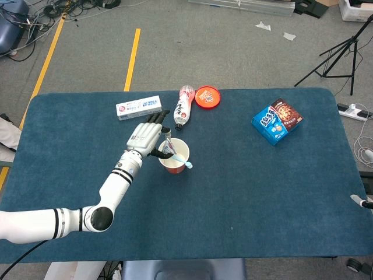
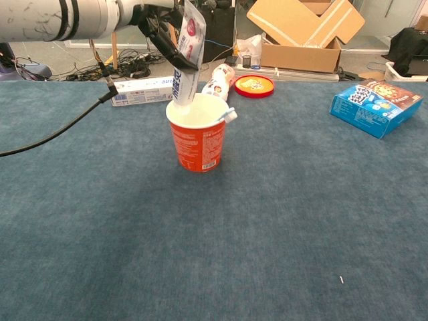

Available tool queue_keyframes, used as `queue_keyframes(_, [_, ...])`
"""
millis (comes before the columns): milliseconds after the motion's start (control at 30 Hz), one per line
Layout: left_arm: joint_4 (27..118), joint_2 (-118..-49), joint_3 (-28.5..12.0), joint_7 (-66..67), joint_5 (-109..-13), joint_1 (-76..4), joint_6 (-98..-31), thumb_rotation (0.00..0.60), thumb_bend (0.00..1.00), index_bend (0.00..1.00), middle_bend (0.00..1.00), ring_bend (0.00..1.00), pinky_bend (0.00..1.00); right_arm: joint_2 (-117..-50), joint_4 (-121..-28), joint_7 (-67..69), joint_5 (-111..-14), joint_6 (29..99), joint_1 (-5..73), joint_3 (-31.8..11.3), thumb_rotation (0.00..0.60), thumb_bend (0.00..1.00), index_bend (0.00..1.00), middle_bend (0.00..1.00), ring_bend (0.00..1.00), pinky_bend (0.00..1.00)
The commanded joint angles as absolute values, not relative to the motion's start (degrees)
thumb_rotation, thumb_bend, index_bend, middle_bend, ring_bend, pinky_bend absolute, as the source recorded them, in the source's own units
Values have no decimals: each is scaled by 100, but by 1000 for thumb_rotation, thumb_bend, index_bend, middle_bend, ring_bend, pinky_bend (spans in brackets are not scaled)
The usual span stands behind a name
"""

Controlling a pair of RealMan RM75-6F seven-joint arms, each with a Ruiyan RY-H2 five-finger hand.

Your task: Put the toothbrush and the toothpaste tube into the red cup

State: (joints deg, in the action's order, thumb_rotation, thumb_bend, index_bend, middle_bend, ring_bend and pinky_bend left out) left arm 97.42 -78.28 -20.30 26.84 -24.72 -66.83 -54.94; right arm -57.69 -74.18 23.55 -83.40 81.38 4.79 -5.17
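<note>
- The left robot hand [image 1: 147,138] is reaching in from the left over the worktop [image 1: 245,198], its dark fingers [image 2: 162,37] pinching the toothpaste tube [image 2: 186,53]
- The toothpaste tube is hanging nearly upright, tilted a little, with its lower end dipping just inside the rim of the red cup [image 2: 198,142]
- The red cup is standing upright on the blue worktop, just right of the robot hand
- The toothbrush [image 1: 181,161] is already sitting in the cup, its light blue end [image 2: 229,116] leaning over the right side of the rim
- Behind the cup, a white box [image 1: 139,108] is lying flat, with a bottle [image 1: 183,108] on its side and a red lid [image 1: 208,96] to its right
- Further right, a blue snack box [image 1: 277,121] is lying well apart from the cup
- The right robot hand is not showing clearly in either view
</note>
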Motion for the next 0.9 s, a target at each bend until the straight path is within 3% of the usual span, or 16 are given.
queue_keyframes(33, [9748,-7830,-2025,2681,-2486,-6700,-5510,600,183,690,1,0,0,-5794,-7376,2380,-8329,8098,494,-517,600,0,0,0,0,297])
queue_keyframes(900, [8946,-8198,-1678,2530,-2312,-6711,-5142,600,183,693,2,0,0,-5976,-7061,2596,-8281,7918,522,-497,600,0,0,0,0,297])
